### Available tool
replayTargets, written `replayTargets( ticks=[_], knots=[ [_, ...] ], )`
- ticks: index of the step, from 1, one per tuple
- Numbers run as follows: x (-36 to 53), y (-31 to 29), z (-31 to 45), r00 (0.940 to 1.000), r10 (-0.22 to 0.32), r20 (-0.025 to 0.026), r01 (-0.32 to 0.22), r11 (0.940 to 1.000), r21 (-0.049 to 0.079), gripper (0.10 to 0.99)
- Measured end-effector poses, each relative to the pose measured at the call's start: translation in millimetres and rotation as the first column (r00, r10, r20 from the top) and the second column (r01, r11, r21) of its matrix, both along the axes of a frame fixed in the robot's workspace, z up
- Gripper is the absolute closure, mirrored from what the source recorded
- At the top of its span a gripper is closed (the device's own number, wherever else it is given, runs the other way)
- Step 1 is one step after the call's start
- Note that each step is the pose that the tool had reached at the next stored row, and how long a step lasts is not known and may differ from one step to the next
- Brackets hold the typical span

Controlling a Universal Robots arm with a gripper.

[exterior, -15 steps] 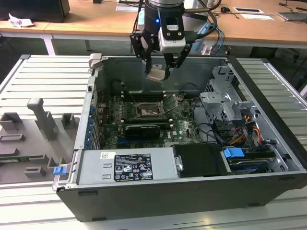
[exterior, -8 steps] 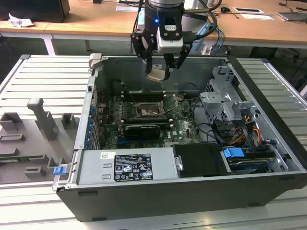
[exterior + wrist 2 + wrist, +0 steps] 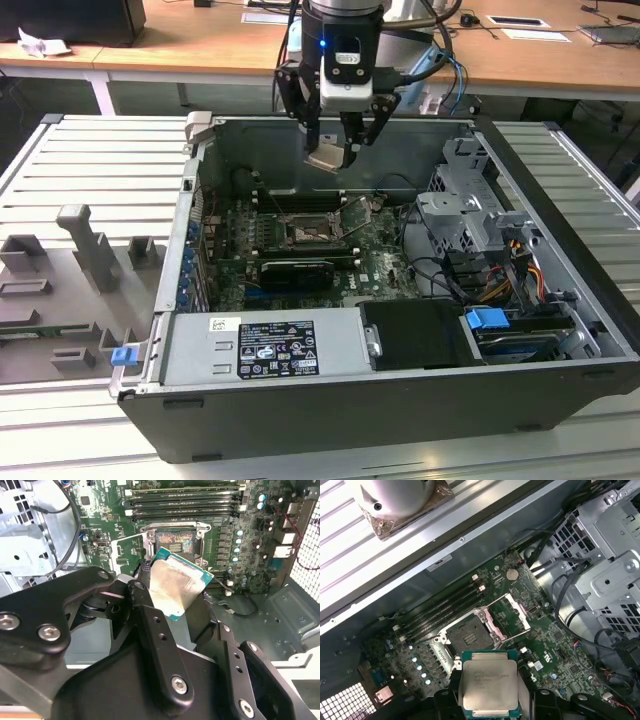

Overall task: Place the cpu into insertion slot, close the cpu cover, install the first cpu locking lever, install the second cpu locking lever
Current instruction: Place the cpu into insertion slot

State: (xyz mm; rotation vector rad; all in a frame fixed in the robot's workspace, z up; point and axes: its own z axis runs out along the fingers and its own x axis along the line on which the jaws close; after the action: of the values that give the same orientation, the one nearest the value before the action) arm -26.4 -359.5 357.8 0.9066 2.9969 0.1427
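- Small flat square chip (image 3: pixel 488 686), pale silver-beige metal top, green rim, pinched tilted between the black jaws, raised clear of the open square black socket (image 3: pixel 470 637).
- Jaws hide the chip's gripped edge in both wrist views.

One cpu (image 3: pixel 487 687) is counted, one insertion slot (image 3: pixel 469 637) and one cpu cover (image 3: pixel 520 611) — a single piece of each. One gripper (image 3: pixel 333 150) with two fingers (image 3: pixel 160 645) is seen, along with one motherboard (image 3: pixel 555 645), one coin cell (image 3: pixel 510 573), one power supply (image 3: pixel 265 345) — and one computer case (image 3: pixel 400 420).
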Motion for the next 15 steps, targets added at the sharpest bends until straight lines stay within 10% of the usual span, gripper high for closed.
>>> replayTargets(
  ticks=[15],
  knots=[
    [0.0, 0.0, -0.4, 0.9879, -0.155, 0.0000, 0.155, 0.9879, 0.000, 0.561]
  ],
)
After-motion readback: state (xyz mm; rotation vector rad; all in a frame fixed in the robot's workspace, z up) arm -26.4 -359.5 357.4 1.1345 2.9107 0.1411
